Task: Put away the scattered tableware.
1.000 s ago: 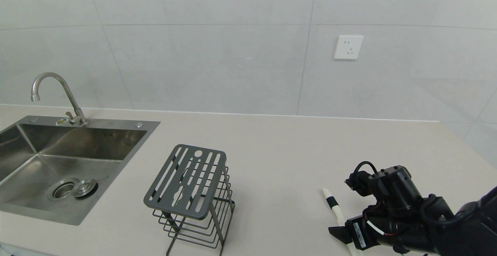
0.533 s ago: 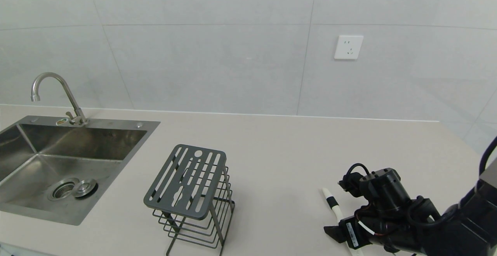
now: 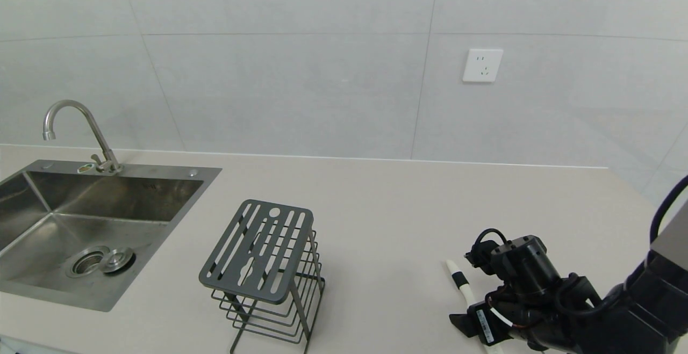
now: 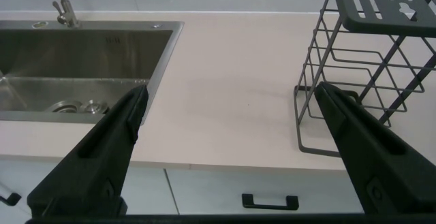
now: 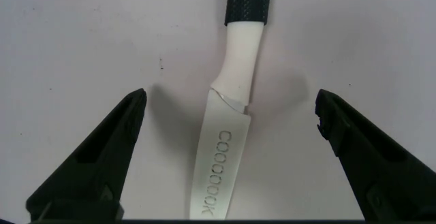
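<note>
A white knife with a black band on its handle lies flat on the counter at the front right. In the right wrist view the knife's white blade and handle lie between the spread fingers of my right gripper, which is open and hovers just above it. The right arm covers the blade end in the head view. A dark wire rack with a slotted top stands at the front centre. My left gripper is open, held off the counter's front edge, with the rack to one side.
A steel sink with a tap is set into the counter at the left, also in the left wrist view as the sink. A wall socket sits on the tiled wall behind. A drawer handle shows below the counter edge.
My right arm has shifted slightly to the left and lower over the knife. The knife, rack and sink have not moved.
</note>
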Tool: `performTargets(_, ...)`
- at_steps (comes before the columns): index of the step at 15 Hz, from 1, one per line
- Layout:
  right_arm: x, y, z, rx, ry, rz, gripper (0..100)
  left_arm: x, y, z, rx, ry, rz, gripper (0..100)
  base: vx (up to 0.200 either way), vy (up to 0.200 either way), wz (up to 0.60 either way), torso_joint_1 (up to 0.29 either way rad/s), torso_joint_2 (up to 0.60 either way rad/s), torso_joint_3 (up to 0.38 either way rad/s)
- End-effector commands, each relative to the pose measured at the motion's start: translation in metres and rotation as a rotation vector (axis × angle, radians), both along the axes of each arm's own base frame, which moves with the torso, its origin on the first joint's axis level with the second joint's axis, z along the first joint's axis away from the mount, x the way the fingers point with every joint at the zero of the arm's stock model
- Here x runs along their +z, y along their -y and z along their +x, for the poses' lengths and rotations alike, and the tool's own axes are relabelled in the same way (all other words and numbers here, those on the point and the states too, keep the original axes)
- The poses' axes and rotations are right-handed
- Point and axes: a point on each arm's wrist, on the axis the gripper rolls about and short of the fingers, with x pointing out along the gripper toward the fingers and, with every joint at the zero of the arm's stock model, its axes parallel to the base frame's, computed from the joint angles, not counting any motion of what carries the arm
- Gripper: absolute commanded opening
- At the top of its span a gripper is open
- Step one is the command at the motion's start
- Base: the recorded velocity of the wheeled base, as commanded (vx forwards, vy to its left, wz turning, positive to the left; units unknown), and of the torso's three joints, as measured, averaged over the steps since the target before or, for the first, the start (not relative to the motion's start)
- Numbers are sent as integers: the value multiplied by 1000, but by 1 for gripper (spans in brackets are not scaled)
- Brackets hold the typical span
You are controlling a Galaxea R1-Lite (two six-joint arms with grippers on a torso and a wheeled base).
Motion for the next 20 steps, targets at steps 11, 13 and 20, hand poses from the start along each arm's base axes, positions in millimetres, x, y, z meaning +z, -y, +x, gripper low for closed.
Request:
performTargets(11,-12,4,1,-24,-26,-3,0,0,0,0,0,-1,-3,100,0,0,0,0,0,0)
performTargets(13,-5,4,1,-25,-5,11,0,0,0,0,0,-1,-3,100,0,0,0,0,0,0)
performTargets(20,26,3,21,3,223,161,0,0,0,0,0,-1,-3,100,0,0,0,0,0,0)
